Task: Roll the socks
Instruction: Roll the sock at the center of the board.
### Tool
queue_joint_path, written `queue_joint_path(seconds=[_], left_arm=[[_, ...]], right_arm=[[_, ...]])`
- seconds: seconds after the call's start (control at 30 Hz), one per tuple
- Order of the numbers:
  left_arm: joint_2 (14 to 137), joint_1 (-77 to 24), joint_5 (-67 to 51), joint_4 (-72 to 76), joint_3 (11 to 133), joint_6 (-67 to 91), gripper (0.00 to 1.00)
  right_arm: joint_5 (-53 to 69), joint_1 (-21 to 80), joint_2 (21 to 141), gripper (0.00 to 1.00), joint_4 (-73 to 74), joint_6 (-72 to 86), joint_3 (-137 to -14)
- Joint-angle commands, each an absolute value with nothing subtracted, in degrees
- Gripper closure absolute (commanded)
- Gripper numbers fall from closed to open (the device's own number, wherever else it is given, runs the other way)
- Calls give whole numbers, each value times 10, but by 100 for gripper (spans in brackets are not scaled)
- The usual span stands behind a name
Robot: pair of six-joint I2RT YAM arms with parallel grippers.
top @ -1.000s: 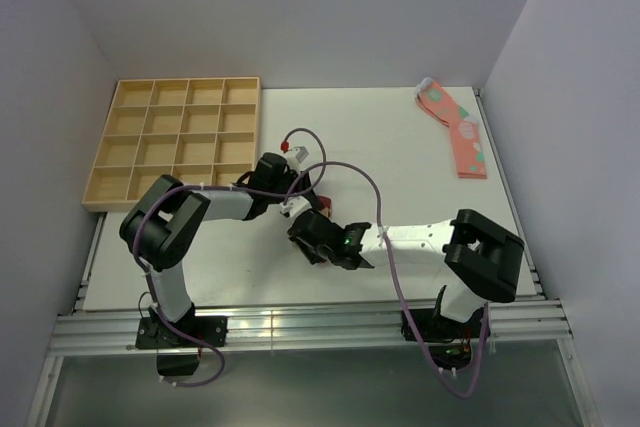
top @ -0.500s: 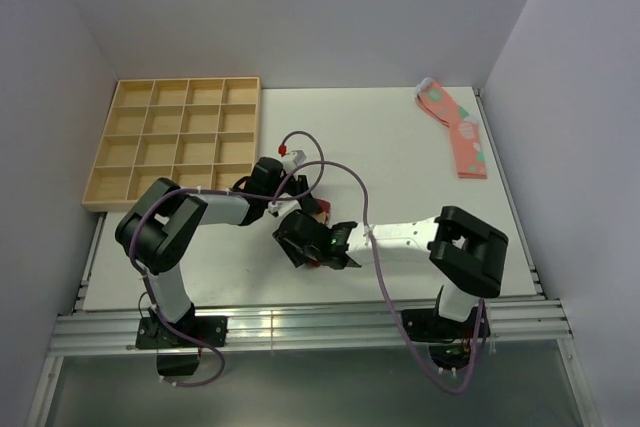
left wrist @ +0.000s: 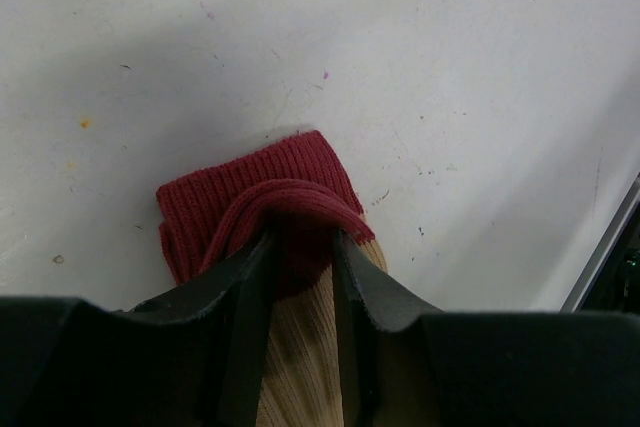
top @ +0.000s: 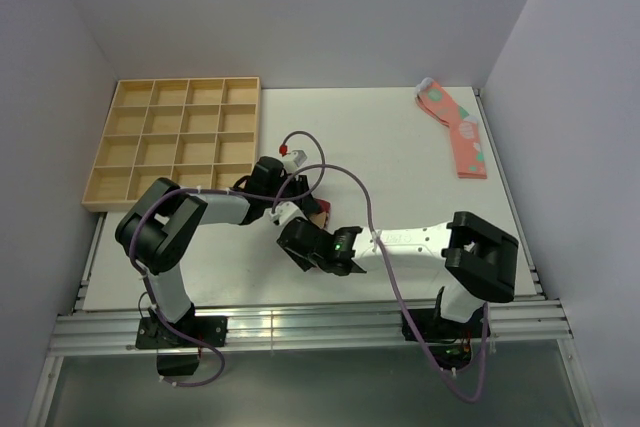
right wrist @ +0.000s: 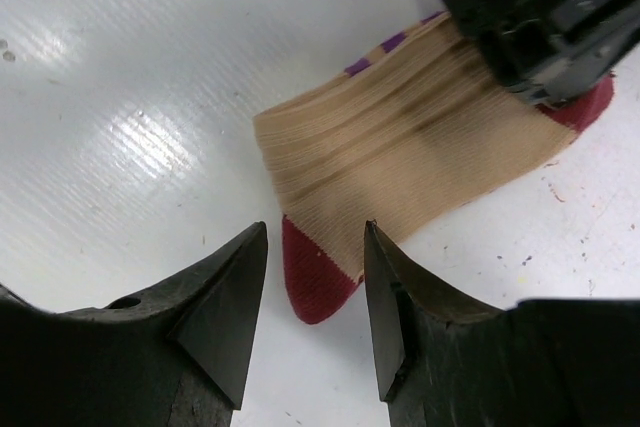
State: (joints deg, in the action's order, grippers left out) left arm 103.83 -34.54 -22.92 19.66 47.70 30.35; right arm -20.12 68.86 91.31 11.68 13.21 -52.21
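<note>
Left pincer (left wrist: 303,247): clenched on the tan-and-red sock (left wrist: 262,199), with its two fingers (left wrist: 243,297) pinching a fold of the red ribbed cuff between them.
Sock against the left pincer: in the left wrist view the red cuff bulged out past the fingertips toward 12 o'clock and spread toward 9 o'clock on the counter. The tan ribbed part ran back between the fingers toward 6 o'clock.
Right pincer (right wrist: 316,247): released, with both of its fingers spread apart.
Sock against the right pincer: in the right wrist view a rounded red end of the sock lay in the gap between the spread fingers. From there the tan body stretched toward 1 o'clock, up to the dark body of the left pincer in the upper right corner. Whether either finger touched the cloth could not be told.
Sock detail: purple stripes showed along its far edge near 12 o'clock in the right wrist view. A second red patch peeped out beside the left pincer at 2 o'clock.
Sock on the counter (top: 400,162): in the top view it lay near the counter's middle, mostly hidden under the two pincers. The left pincer reached it from 9 o'clock and the right one from 4 o'clock.
Pink sock (top: 455,132): lay flat near the 2 o'clock corner of the counter, well apart from both pincers.
Wooden tray (top: 190,80): sat at the 10 o'clock corner, divided into rows of square compartments.
</note>
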Motion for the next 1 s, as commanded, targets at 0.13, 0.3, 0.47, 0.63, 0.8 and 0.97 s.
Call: queue_joint_path(seconds=[0.13,0.3,0.47,0.63,0.8,0.97], left_arm=[[1056,-347,-231,129,475,278,64],[1058,-345,-231,127,475,277,64],[1061,-343,-234,127,479,278,65],[1064,-342,-236,126,482,277,65],[1067,-340,-236,126,482,276,65],[1073,-339,-242,128,485,279,64]], right_arm=[[-216,710,933,49,119,101,-521],[-238,715,944,49,121,97,-517],[-231,720,951,50,104,90,-510],[-242,720,977,50,101,81,-510],[-251,720,989,50,114,74,-515],[-258,720,1007,51,119,69,-524]])
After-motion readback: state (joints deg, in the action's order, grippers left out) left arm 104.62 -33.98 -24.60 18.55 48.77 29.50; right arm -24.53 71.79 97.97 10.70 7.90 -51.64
